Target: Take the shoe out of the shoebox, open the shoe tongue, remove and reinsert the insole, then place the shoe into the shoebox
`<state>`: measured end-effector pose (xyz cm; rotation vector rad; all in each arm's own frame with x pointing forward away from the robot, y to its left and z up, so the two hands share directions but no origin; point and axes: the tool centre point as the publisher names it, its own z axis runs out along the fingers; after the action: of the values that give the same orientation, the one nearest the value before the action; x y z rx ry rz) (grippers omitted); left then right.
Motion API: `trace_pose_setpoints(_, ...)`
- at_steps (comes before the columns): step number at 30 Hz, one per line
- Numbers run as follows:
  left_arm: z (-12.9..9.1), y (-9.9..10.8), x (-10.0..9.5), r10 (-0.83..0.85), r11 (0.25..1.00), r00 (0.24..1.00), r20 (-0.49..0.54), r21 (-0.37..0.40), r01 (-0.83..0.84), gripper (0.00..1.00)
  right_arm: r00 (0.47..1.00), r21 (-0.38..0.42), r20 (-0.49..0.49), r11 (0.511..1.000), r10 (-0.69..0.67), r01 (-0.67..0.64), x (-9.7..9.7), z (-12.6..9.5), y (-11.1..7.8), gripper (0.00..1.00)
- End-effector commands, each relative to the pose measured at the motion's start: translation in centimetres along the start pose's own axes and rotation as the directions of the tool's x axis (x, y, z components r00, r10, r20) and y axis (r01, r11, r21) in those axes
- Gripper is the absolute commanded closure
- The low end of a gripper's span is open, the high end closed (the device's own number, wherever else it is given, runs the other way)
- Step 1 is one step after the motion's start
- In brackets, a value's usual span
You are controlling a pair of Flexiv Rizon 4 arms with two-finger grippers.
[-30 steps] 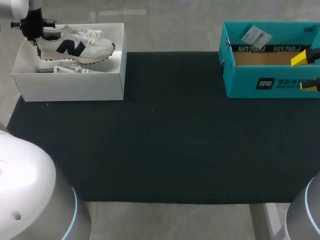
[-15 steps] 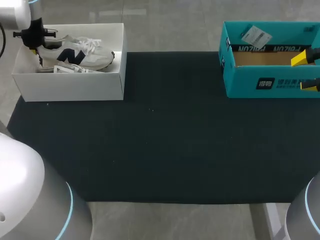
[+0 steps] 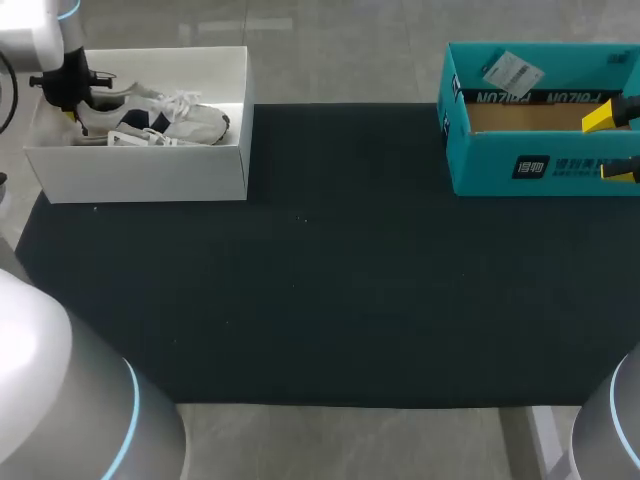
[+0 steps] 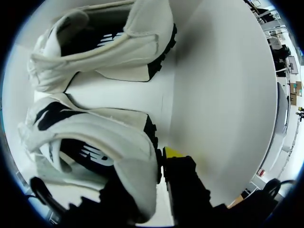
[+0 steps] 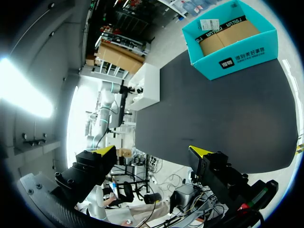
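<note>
Left hand clamps the shoe at its heel in the shoebox (beside the wall); right hand gapes.

Left wrist view: my left claw shows one yellow tip; the other sits behind the shoe heel. Head view: right claw cut by the edge, second shoe half-hidden by the shoebox wall.

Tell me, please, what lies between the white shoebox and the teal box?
Only the bare dark mat lies between the white shoebox and the teal box; no object stands on that stretch. The head view shows it.
</note>
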<state>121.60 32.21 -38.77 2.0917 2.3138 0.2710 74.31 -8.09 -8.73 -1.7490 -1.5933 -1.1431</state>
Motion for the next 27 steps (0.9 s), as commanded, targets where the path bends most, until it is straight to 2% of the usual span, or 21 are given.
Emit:
trace_pose_setpoints(1, -0.4, 1.0, -0.1, 0.008, 1.000, 1.000, 0.003, 0.019, -0.008, 0.00, 1.000, 0.001, 0.002, 1.000, 0.001, -0.001, 0.0, 0.1, 0.0, 0.00)
trace_pose_setpoints(8, -3.9, 0.6, 0.4, -0.019, 1.000, 1.000, 0.005, -0.021, 0.019, 0.00, 1.000, 0.001, 0.002, 1.000, 0.001, -0.001, 0.0, 0.1, 0.0, 0.00)
trace_pose_setpoints(17, -8.5, -1.5, -0.1, -0.005, 0.999, 1.000, 0.024, -0.036, 0.006, 0.00, 1.000, 0.001, 0.002, 1.000, 0.001, -0.001, 0.0, 0.1, 0.0, 0.00)
trace_pose_setpoints(23, -11.3, -3.6, -0.4, -0.014, 0.998, 0.999, 0.037, -0.064, 0.016, 0.00, 1.000, 0.001, 0.002, 1.000, 0.001, -0.001, 0.0, 0.1, 0.0, 0.00)
trace_pose_setpoints(27, -12.3, -6.0, -0.7, 0.009, 0.995, 0.999, 0.042, -0.095, -0.005, 0.00, 1.000, 0.001, 0.002, 1.000, 0.001, -0.001, 0.0, 0.1, 0.0, 0.00)
